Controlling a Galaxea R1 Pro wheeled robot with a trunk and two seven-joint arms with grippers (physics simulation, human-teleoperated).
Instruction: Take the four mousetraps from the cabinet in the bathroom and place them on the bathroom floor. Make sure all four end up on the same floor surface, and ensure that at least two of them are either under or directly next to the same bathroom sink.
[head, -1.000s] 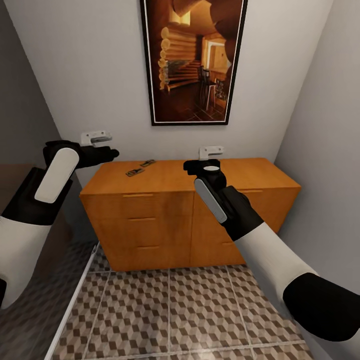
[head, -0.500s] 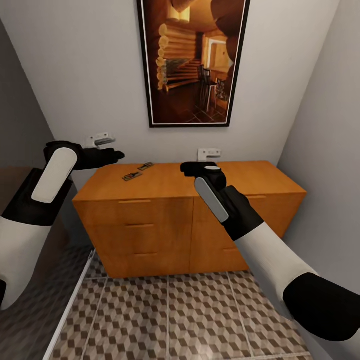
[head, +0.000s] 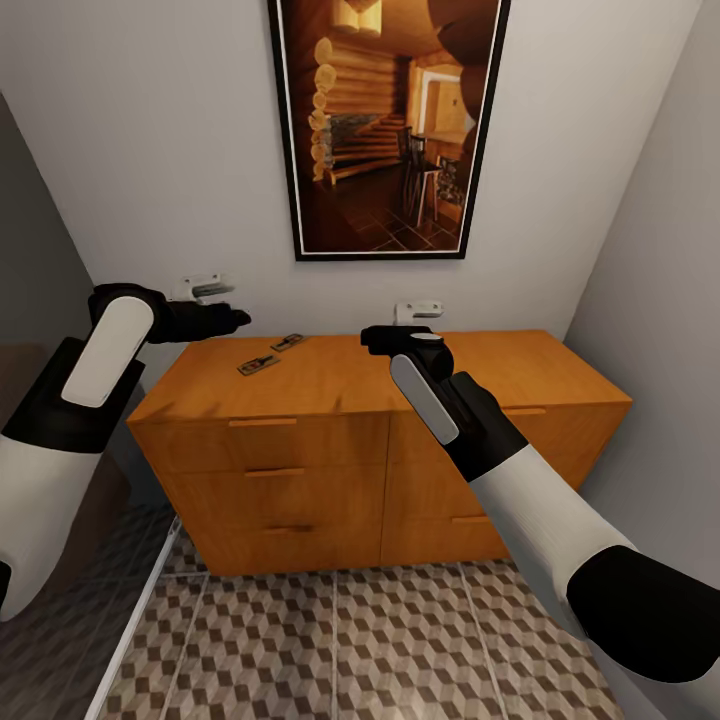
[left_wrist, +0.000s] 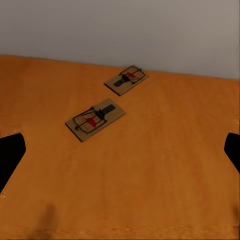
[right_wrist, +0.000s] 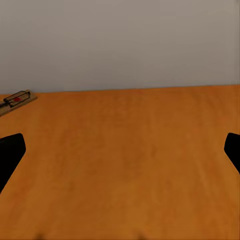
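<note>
Mousetraps lie in a pair on the top of the cabinet, toward its left end. The nearer mousetrap sits a little in from the left edge, and the farther mousetrap lies just beyond it, close to the back edge by the wall; they are near each other but apart, both flat and turned at a slant to the cabinet's edges. In the left wrist view each shows as a small wooden plate with a dark wire frame and a red spot: the nearer one and the farther one, on bare orange wood.

The cabinet stands against the white wall under a dark-framed picture of a log interior. All the drawer fronts in view are closed, with slim bar handles. In front of it lies the bathroom floor with its cube-pattern tiles.

The left gripper hangs above the cabinet's left end, over its back left corner; its fingers stand wide apart with nothing between them. The right gripper hangs over the middle of the cabinet top near the back edge, likewise spread wide and empty, its dark fingertips at both sides of the right wrist view. That view takes in bare cabinet top, with the farther mousetrap by the wall.
</note>
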